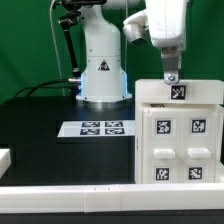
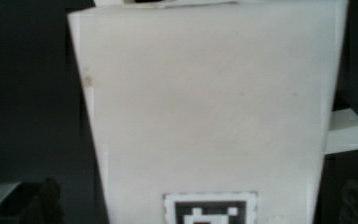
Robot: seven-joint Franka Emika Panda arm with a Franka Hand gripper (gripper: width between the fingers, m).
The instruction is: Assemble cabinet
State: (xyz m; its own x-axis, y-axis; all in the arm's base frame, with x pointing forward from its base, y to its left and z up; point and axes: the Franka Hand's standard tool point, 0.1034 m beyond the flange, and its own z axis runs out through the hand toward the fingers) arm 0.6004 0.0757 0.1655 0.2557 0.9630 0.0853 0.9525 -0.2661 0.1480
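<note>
Exterior view: the cabinet (image 1: 178, 133) stands on the black table (image 1: 40, 130) at the exterior view's right, a large white box with its front face toward the camera. That face carries two tall panels side by side, each with two black-and-white square tags. One more tag (image 1: 179, 92) sits on the upper part of the cabinet, directly under my gripper (image 1: 172, 76).

My gripper hangs just above the cabinet's top edge, pointing down. Its fingers stand at their widest and hold nothing; whether the tips touch the top surface, I cannot tell from this angle.

Wrist view: a broad plain white face of the cabinet (image 2: 202, 110) fills most of the picture, with a square tag (image 2: 213, 212) partly cut off at the frame edge. A smaller white piece (image 2: 343, 132) juts out beside the main face. My dark fingertips (image 2: 19, 196) show blurred at the picture's edge, apart from the white face.

Outward from the cabinet: the marker board (image 1: 95, 128) lies flat on the table near the middle, reaching up to the cabinet's edge in the picture, toward the exterior view's left. My white arm base (image 1: 103, 62) stands behind it. A long white rail (image 1: 70, 197) runs along the table's near edge.
</note>
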